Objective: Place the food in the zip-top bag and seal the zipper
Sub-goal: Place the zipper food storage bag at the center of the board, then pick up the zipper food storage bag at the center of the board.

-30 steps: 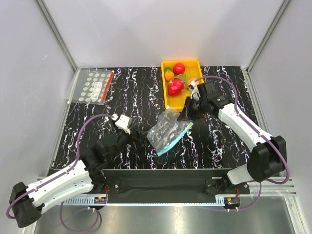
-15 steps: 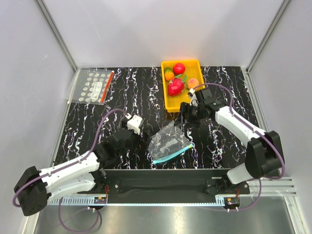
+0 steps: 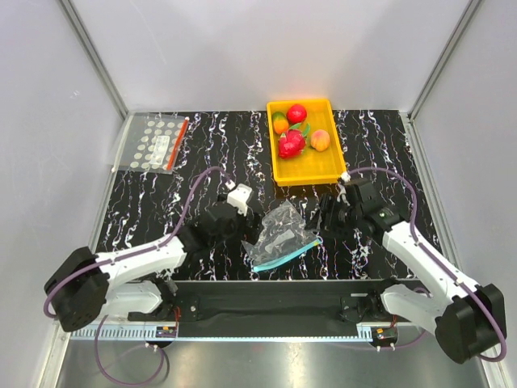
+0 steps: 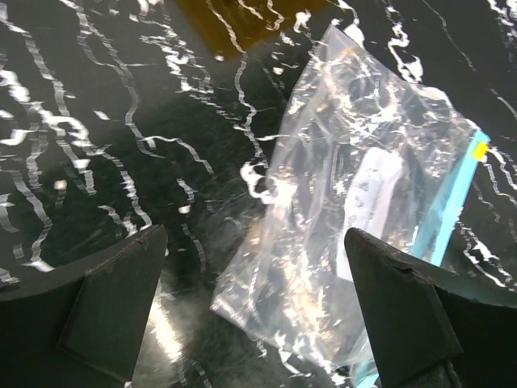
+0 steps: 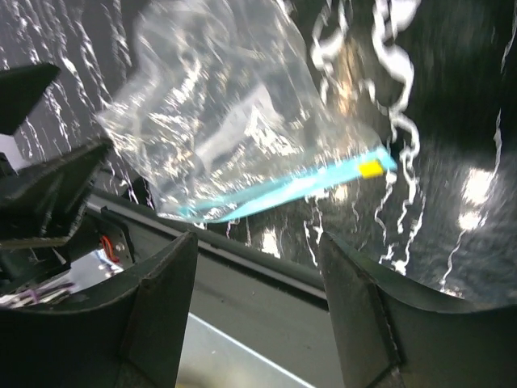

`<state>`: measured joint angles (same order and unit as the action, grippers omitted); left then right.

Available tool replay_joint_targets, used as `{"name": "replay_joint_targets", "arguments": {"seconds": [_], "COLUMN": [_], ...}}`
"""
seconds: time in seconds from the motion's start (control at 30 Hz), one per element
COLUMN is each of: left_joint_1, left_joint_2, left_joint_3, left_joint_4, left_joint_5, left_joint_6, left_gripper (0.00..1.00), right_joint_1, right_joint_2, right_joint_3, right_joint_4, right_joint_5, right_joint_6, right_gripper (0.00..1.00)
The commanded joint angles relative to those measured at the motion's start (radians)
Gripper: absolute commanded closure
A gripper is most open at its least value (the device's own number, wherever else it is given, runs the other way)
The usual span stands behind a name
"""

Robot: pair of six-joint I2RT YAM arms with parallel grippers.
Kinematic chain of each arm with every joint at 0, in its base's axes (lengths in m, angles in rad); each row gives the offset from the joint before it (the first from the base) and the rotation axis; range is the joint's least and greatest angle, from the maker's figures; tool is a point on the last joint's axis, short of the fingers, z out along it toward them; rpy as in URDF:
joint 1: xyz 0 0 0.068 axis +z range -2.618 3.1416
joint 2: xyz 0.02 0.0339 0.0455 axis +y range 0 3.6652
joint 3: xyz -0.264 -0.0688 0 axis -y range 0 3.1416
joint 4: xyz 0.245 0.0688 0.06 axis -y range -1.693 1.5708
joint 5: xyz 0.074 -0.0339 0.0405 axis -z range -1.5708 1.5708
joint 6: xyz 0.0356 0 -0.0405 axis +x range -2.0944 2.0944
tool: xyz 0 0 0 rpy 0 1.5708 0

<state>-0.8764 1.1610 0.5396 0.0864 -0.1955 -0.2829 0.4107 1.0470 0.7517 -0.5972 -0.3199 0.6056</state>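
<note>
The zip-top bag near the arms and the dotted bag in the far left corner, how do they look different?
The zip-top bag is crumpled and puffed up; the dotted bag lies flat. The zip-top bag closes with a pale blue zipper; the dotted bag has a red strip. The zip-top bag is plain; the dotted bag carries rows of white dots. Both are clear plastic.

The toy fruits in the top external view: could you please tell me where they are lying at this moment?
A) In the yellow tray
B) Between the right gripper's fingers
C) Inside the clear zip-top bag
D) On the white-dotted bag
A: the toy fruits all sit together in the yellow tray, and no fruit shows inside the zip-top bag.
</note>
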Motion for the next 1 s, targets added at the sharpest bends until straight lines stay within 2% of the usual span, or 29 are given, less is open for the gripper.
{"name": "replay_joint_targets", "arguments": {"seconds": [0.0,0.23,0.3,0.43,0.47,0.7,0.97], "left_joint_1": [0.014,0.020,0.025,0.074,0.080,0.088,0.086], "left_joint_2": [0.057,0.175,0.215,0.261,0.270,0.331,0.359], "left_joint_3": [0.033,0.017,0.019,-0.009,-0.012,-0.039,-0.070], "left_joint_4": [0.108,0.171,0.183,0.254,0.262,0.337,0.377], "left_joint_5": [0.074,0.125,0.131,0.188,0.220,0.269,0.286], "left_joint_6": [-0.039,-0.101,-0.119,-0.165,-0.176,-0.213,-0.229], "left_gripper": [0.01,0.01,0.04,0.17,0.27,0.57,0.61], "right_joint_1": [0.005,0.036,0.049,0.060,0.060,0.062,0.063], "right_joint_2": [-0.031,-0.021,-0.019,-0.027,-0.031,-0.039,0.033], "right_joint_3": [-0.090,-0.227,-0.244,-0.296,-0.305,-0.368,-0.405], "right_joint_4": [0.086,0.235,0.255,0.303,0.312,0.401,0.562], "right_joint_5": [-0.056,-0.090,-0.090,-0.074,-0.073,-0.024,-0.019], "right_joint_6": [0.129,0.244,0.263,0.318,0.324,0.371,0.402], "right_gripper": [0.32,0.34,0.34,0.34,0.34,0.34,0.37]}}
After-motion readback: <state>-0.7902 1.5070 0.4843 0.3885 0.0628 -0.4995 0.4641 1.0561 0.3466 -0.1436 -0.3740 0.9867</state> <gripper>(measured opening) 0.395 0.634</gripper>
